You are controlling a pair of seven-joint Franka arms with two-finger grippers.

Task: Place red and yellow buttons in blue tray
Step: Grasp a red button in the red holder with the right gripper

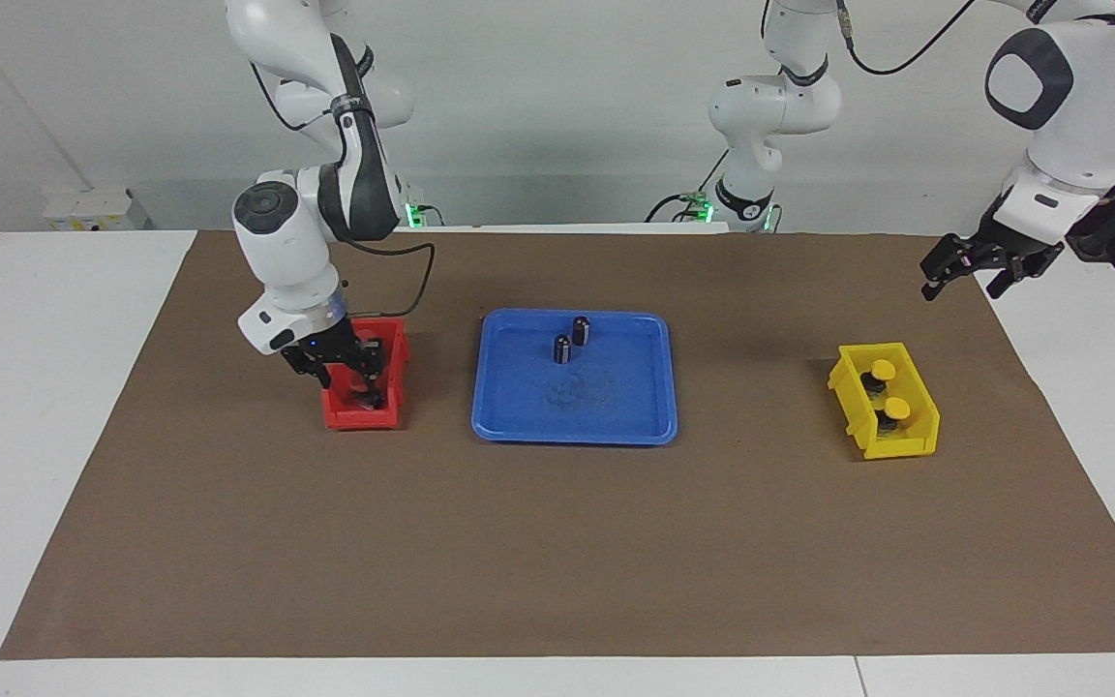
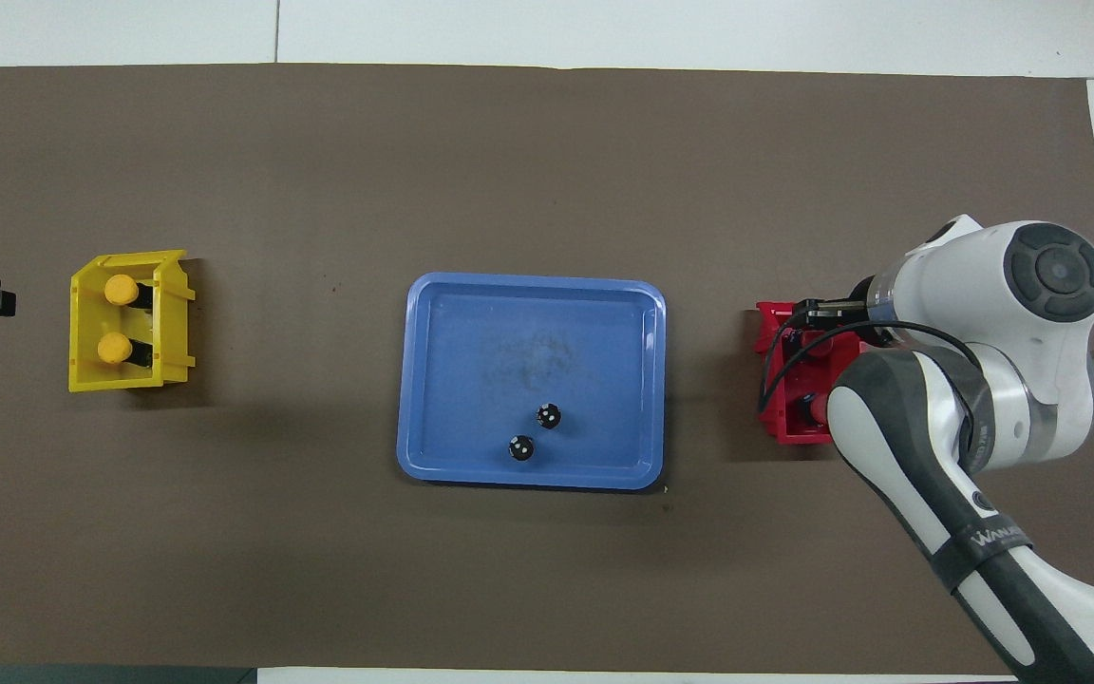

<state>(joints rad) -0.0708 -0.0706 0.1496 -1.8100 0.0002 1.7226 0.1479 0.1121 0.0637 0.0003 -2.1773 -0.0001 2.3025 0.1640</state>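
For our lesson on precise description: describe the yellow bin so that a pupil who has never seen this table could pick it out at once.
Start at the blue tray in the middle of the brown mat, then look toward the left arm's end of the table. There stands a small deep yellow bin. It alone holds two yellow-capped buttons; the red bin stands at the right arm's end.
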